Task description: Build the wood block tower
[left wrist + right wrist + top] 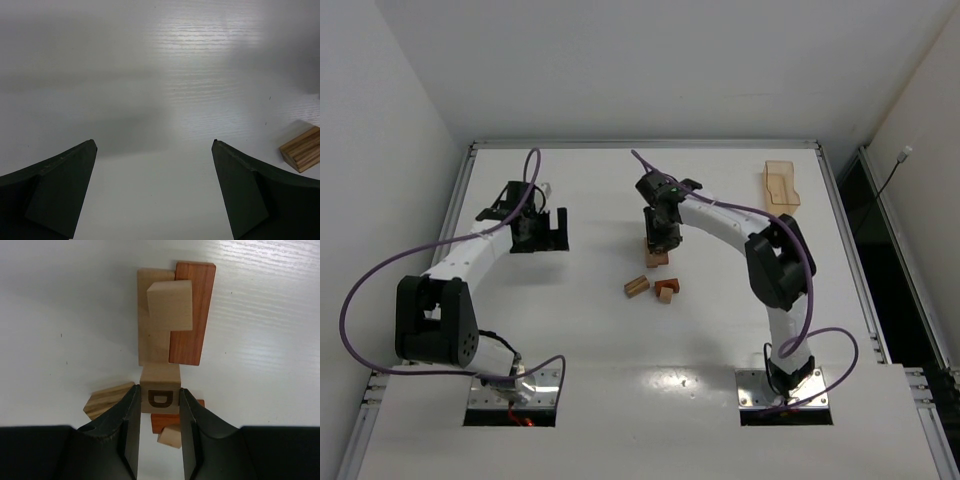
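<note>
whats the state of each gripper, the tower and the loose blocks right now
left gripper: open, empty, over the table
right gripper: shut on the D cube
D cube: held, not yet stacked
tower: begun, tan cube on two side-by-side bars
striped block: loose on the table

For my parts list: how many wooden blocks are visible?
7: lettered cube in the right gripper; tan bar and red bar with a plain cube on them; three loose blocks nearby. Others may be hidden.
</note>
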You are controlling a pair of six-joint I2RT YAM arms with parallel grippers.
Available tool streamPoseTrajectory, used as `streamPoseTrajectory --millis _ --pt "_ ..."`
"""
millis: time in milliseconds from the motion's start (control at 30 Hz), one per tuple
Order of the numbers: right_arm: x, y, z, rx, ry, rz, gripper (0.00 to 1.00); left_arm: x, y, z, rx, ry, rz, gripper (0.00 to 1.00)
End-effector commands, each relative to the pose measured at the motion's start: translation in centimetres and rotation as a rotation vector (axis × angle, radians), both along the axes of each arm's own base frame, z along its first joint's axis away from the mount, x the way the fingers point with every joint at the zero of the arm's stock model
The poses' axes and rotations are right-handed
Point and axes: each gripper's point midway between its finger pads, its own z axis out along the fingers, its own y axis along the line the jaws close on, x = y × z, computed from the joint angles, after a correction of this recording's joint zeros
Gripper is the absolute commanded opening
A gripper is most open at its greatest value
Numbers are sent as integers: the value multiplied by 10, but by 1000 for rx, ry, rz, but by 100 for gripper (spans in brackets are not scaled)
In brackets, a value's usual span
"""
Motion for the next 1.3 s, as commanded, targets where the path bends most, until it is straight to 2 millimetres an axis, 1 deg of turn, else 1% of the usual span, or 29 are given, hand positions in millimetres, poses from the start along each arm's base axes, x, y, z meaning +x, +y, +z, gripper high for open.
streamPoseTrajectory --millis 0,67,100,167,200,233,267,300,333,367,433,467,533,767,800,833,967,1000,1167,1200,1267 --pt "22 7 14 17 -69 -29 0 14 7 10 -4 -43 33 99" --pt "25 7 13 10 -77 -33 0 13 5 10 -12 -43 28 99" --pt "25 7 8 3 -68 -32 0 13 5 10 -12 -43 28 99" --pt "29 5 7 -13 -80 -40 0 13 5 10 -12 -43 28 99" --pt "28 5 3 -18 -73 -40 0 13 5 10 -12 -43 28 99" --pt "31 6 7 -12 -81 -40 0 13 5 10 -12 -43 28 99" --pt "31 5 2 -26 -79 -43 0 13 5 10 -12 -43 28 99" --pt "31 5 2 -26 -79 -44 0 14 9 10 -12 -43 37 99" --pt "34 6 5 -20 -87 -44 0 14 9 7 -11 -34 37 99" --pt "33 6 1 -26 -79 -44 0 14 9 7 -11 -34 37 99" --pt "33 6 1 -26 -79 -44 0 14 9 7 -11 -34 37 99" --pt "33 6 -4 -32 -72 -43 0 16 8 11 -12 -43 37 99" --pt "33 6 -4 -32 -72 -43 0 16 8 8 -11 -34 37 99" --pt "31 4 -6 -38 -64 -43 0 16 7 8 -19 -33 32 99" --pt "30 4 -10 -43 -57 -43 0 16 7 8 -19 -33 32 99" --pt "30 4 -10 -43 -57 -43 2 16 7 8 -19 -33 32 99" --pt "31 4 -14 -46 -58 -34 2 16 7 8 -19 -33 32 99" --pt "31 4 -19 -53 -50 -34 2 16 7 8 -19 -33 32 99" --pt "33 5 -18 -47 -57 -34 3 18 7 9 -19 -42 32 99" --pt "32 5 -22 -53 -50 -34 3 18 7 9 -19 -42 32 99" --pt "32 5 -22 -53 -50 -34 5 18 7 9 -19 -42 32 99"
